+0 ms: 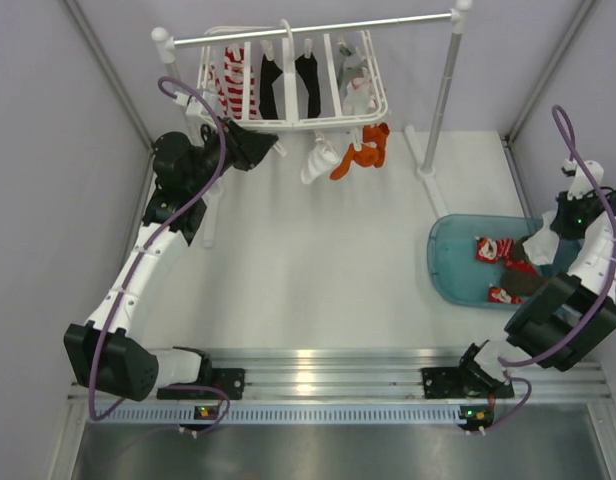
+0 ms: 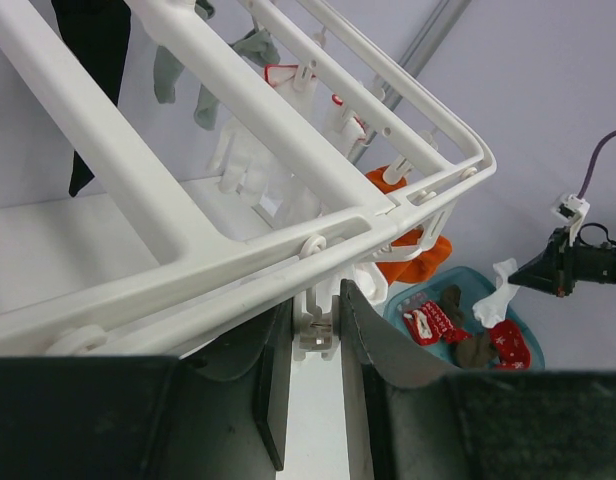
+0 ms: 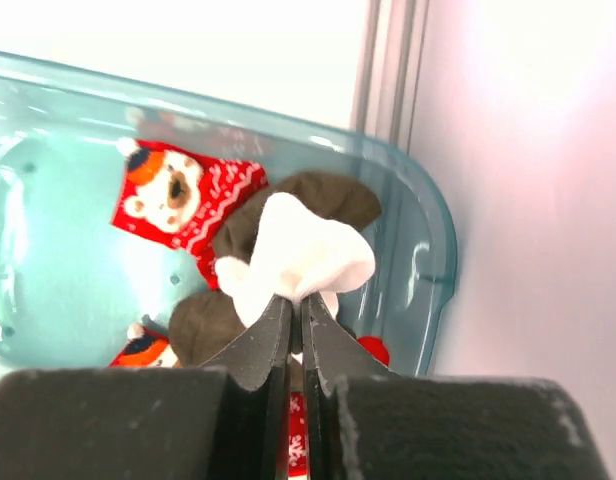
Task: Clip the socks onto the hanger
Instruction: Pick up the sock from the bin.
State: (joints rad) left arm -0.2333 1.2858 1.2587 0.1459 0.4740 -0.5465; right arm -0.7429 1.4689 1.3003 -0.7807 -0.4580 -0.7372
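The white hanger [image 1: 288, 95] hangs from the silver rail. Red-and-white striped [image 1: 231, 80], black [image 1: 271, 85] and grey [image 1: 353, 75] socks hang inside it; a white sock [image 1: 318, 160] and an orange sock [image 1: 363, 150] hang below its front edge. My left gripper [image 1: 258, 148] is at the hanger's front left corner. In the left wrist view it [image 2: 316, 335] is shut on a small white clip [image 2: 318, 325] under the frame [image 2: 238, 250]. My right gripper [image 3: 298, 305] is shut on a white sock [image 3: 298, 255] and holds it above the bin; the top view shows that sock too [image 1: 540, 245].
A teal bin [image 1: 453, 265] at the right holds red patterned socks [image 3: 183, 200] and brown socks [image 3: 318, 195]. The silver rail [image 1: 318, 28] stands on white posts at the back. Grey walls close in both sides; the right wall is close to the bin.
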